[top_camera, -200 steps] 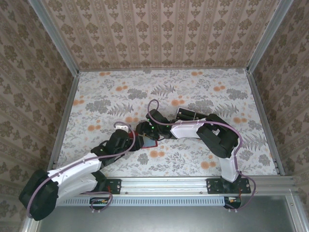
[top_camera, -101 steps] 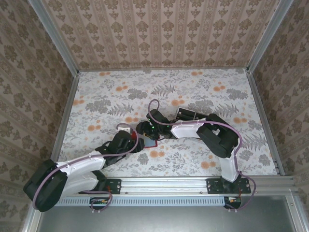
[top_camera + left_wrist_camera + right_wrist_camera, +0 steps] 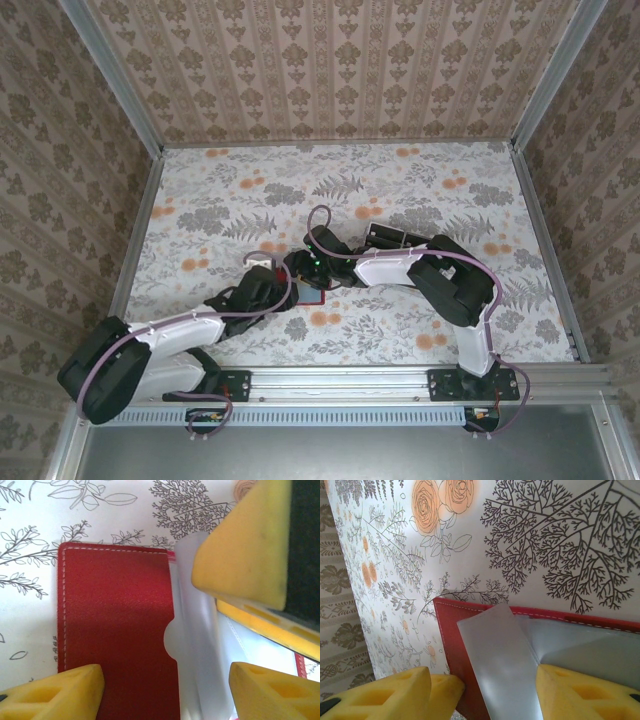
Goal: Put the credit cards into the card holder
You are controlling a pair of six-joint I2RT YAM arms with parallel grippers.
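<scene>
In the top view, one red card holder [image 3: 316,297] lies on the flowered table [image 3: 420,190], a little in front of the middle. The two arms meet over it. The left gripper [image 3: 288,292] comes from the left and the right gripper [image 3: 302,270] from the right, so that only a small part of the holder is seen between them. The jaws are too small here to judge.

In the left wrist view, the card holder [image 3: 117,625] lies open and flat on the table [image 3: 100,510], directly under the left gripper [image 3: 167,680]. Its two yellow fingers [image 3: 55,695] stand well apart, and nothing is clamped between them. One finger covers the near corner of the red panel, and the other is over the clear plastic sleeves [image 3: 200,645]. The red panel has a line of white stitching [image 3: 62,605] along its edge and a half-round cut at its inner edge. One more yellow finger [image 3: 245,540], of the right gripper, is above the sleeves.

In the right wrist view, the right gripper [image 3: 500,680] has its two yellow fingers partly apart. One frosted plastic flap [image 3: 492,655] of the card holder [image 3: 447,630] runs between them and fills only part of the gap from one finger to the other. They do not pinch it. The red corner of the holder lies just beside one finger.
</scene>
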